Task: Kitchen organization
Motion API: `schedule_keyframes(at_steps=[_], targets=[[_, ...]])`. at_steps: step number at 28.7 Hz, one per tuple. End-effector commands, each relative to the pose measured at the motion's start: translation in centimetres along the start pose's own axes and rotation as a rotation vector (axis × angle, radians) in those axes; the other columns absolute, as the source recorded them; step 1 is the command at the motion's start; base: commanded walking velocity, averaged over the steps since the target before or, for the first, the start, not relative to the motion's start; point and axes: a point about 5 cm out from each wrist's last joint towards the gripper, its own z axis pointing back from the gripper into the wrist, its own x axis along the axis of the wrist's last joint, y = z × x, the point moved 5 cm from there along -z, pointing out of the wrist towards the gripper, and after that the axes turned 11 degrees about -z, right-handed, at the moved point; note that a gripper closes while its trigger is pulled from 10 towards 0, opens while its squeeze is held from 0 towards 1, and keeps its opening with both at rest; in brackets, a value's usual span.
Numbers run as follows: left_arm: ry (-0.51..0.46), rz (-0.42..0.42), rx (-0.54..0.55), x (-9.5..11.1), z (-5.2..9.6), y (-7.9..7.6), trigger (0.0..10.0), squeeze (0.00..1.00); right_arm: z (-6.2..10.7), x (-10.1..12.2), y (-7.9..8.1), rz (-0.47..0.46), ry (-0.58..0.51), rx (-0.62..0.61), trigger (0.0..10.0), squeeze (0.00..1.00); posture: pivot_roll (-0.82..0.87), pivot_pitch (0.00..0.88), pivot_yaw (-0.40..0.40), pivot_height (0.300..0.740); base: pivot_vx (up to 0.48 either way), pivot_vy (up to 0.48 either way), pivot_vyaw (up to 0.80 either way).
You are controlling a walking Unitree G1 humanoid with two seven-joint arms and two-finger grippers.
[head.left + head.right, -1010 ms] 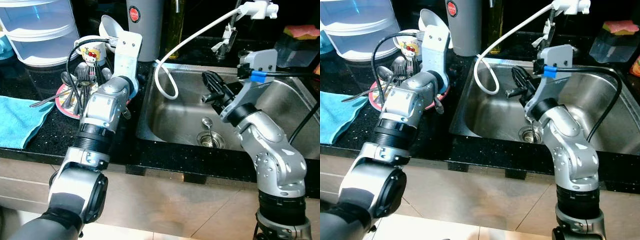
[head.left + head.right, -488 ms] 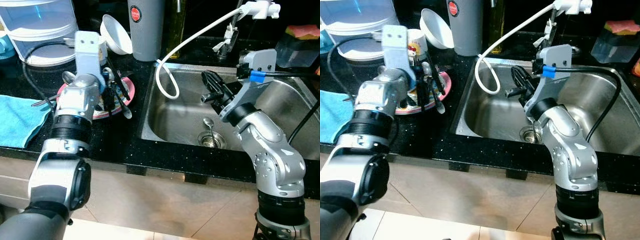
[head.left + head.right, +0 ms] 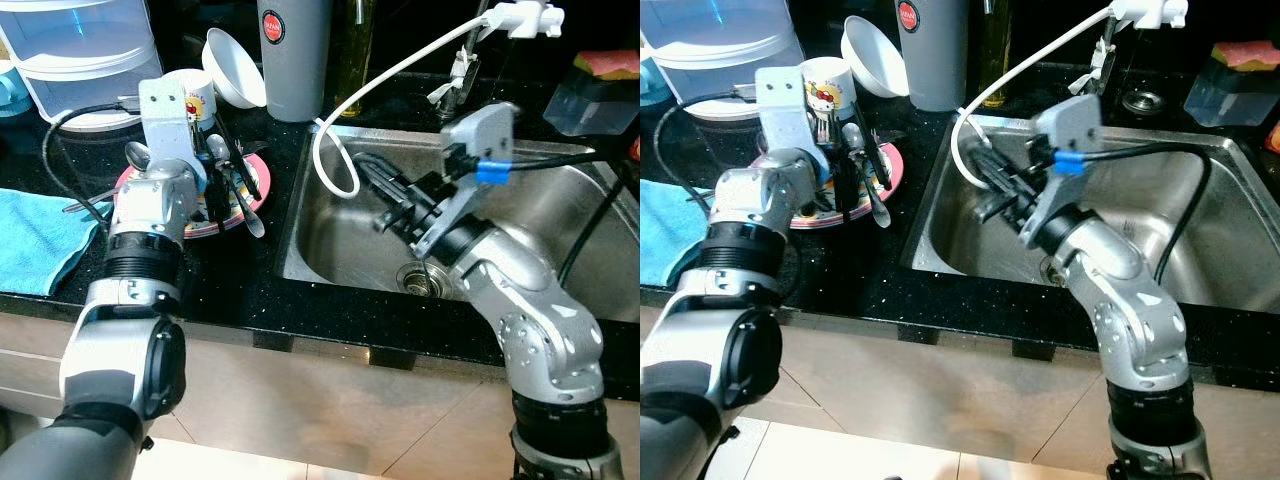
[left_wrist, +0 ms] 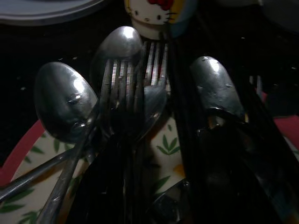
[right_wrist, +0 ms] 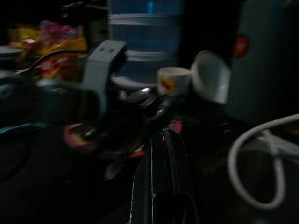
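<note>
A pink-rimmed plate (image 3: 226, 217) on the black counter holds several spoons (image 4: 63, 105) and forks (image 4: 122, 93). My left gripper (image 3: 228, 186) hangs just above that cutlery, its two black fingers spread open on either side of a spoon (image 4: 216, 88) and closed on nothing. A cartoon-cat mug (image 3: 196, 94) stands right behind the plate. My right gripper (image 3: 386, 196) is held over the left part of the steel sink (image 3: 570, 210), pointing toward the plate. Its fingers (image 5: 161, 177) lie together and hold nothing.
A white bowl (image 3: 234, 80) leans on a grey canister (image 3: 293, 55) behind the plate. A white hose (image 3: 332, 160) loops over the sink's left rim. A blue towel (image 3: 38, 238) lies at the counter's left, with a clear plastic container (image 3: 85, 55) behind it.
My right gripper has swung left across the sink toward its left wall. My left arm moved left one second ago and has since held over the plate.
</note>
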Motion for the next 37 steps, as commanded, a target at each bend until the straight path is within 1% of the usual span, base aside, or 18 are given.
schedule_keyframes(at_steps=[1,4,7,8,9,13,23,24,26,27,28,29,37], targets=[[0.017,0.023,0.025,-0.3,0.1,0.2,10.0,0.00,0.1,-0.2,0.3,0.000,0.012,0.010,10.0,0.00,0.05,0.053,0.030,0.740,0.000,0.000,0.00],[0.023,0.029,0.044,-0.4,0.1,0.5,10.0,0.00,0.1,-0.2,0.3,-0.002,0.011,0.012,10.0,0.00,0.05,0.053,0.030,0.740,0.000,0.000,0.00],[0.045,0.047,0.085,-0.8,0.1,1.4,10.0,0.00,0.1,-0.3,0.3,0.000,0.013,0.021,10.0,0.00,0.06,0.054,0.034,0.740,0.000,0.000,0.00],[0.045,0.047,0.085,-0.8,0.1,1.4,10.0,0.00,0.1,-0.3,0.3,0.000,0.013,0.021,10.0,0.00,0.06,0.054,0.034,0.740,0.000,0.000,0.00],[0.069,0.069,0.090,-1.1,0.0,1.6,10.0,0.00,0.1,-0.3,0.2,0.004,0.017,0.014,10.0,0.00,0.06,0.058,0.032,0.740,0.000,0.000,0.00],[0.103,0.081,0.082,-1.9,0.0,1.3,10.0,0.00,0.3,-0.4,-0.2,0.006,0.021,-0.006,10.0,0.00,0.06,0.063,0.031,0.740,0.000,0.000,0.00],[0.126,0.085,0.080,-2.4,0.0,1.3,10.0,0.00,0.2,-0.1,-0.4,0.005,0.014,-0.017,10.0,0.00,0.06,0.076,0.026,0.740,0.000,0.000,0.00],[0.127,0.082,0.077,-2.5,0.0,1.3,9.5,0.00,0.2,-0.1,-0.4,0.005,0.013,-0.018,10.0,0.00,0.06,0.076,0.026,0.740,0.000,0.000,0.00],[0.128,0.080,0.076,-2.5,0.0,1.3,9.5,0.00,0.2,-0.1,-0.4,0.005,0.013,-0.019,10.0,0.00,0.06,0.076,0.026,0.740,0.000,0.000,0.00],[0.126,0.078,0.077,-2.5,0.0,1.3,3.0,0.00,0.2,-0.1,-0.4,0.004,0.012,-0.019,10.0,0.00,0.06,0.080,0.025,0.740,0.000,0.000,0.00],[0.126,0.078,0.077,-2.5,0.0,1.3,3.0,0.00,0.2,-0.1,-0.4,0.004,0.012,-0.019,10.0,0.00,0.06,0.080,0.025,0.740,0.000,0.000,0.00],[0.115,0.068,0.080,-2.3,0.0,1.3,0.0,0.00,0.2,-0.1,-0.4,0.003,0.012,-0.021,10.0,0.00,0.06,0.081,0.024,0.740,0.000,0.000,0.00],[0.094,0.051,0.084,-2.0,0.0,1.3,0.0,0.00,0.1,-0.1,-0.4,0.002,0.011,-0.023,10.0,0.00,0.06,0.083,0.024,0.740,0.000,0.000,0.00]])
